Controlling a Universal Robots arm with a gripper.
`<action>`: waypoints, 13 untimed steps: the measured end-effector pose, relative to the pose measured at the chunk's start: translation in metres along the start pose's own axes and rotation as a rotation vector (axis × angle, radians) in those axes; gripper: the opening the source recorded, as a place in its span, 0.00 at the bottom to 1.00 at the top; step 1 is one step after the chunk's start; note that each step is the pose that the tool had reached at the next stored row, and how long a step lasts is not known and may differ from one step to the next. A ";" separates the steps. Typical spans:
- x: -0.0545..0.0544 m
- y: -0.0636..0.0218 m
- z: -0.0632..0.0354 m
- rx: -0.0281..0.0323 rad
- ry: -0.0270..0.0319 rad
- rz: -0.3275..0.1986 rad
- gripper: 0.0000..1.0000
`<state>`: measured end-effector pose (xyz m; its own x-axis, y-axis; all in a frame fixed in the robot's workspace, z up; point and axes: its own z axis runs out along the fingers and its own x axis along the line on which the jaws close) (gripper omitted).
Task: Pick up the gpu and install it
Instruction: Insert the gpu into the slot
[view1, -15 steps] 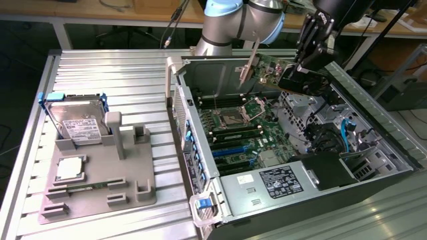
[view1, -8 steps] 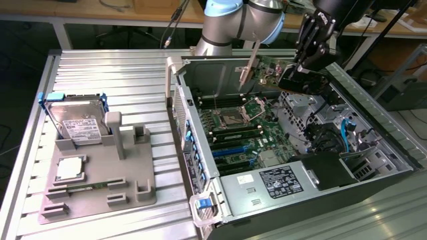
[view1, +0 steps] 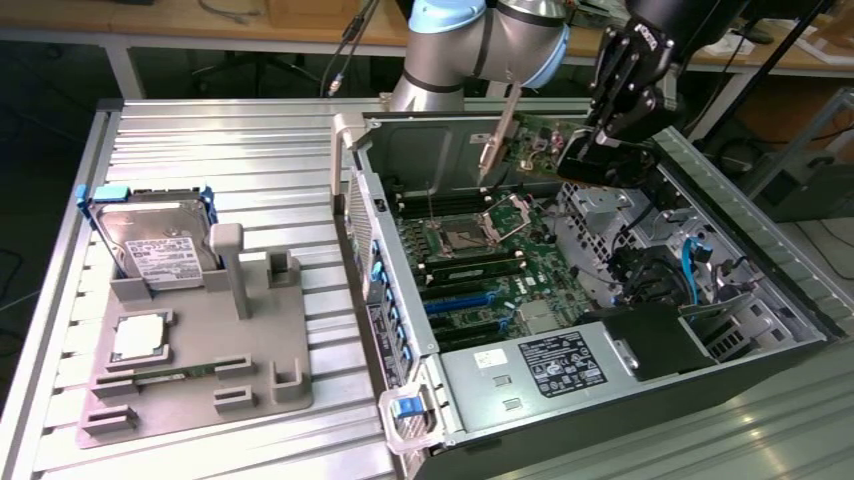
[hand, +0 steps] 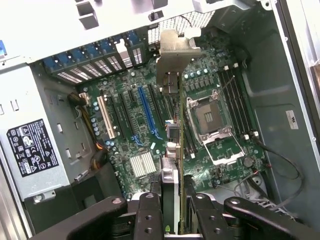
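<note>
Under the gripper (hand: 175, 210), thin dark silver-bracketed gpu card (hand: 172, 145) is pinched edge-down, presumably to line up with slots of the green motherboard (hand: 150, 145).

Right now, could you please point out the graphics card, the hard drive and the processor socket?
graphics card (hand: 172, 55): wrist view, metal bracket.
hard drive (view1: 167, 258): exterior view, white label.
processor socket (hand: 209, 116): wrist view, centre.

Gpu (hand: 176, 145) edge-on, silver bracket at far end, above mobo (hand: 130, 125)
</note>
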<state>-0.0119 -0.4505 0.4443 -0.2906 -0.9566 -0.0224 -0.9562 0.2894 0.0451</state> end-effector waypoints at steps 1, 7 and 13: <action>0.000 0.0000 0.0000 -0.0002 0.0003 -0.007 0.27; 0.000 0.0000 0.0000 -0.0014 0.0028 -0.061 0.27; 0.000 0.0000 0.0000 -0.0026 0.0051 -0.114 0.27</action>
<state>-0.0119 -0.4505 0.4443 -0.1801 -0.9834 -0.0224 -0.9828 0.1790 0.0451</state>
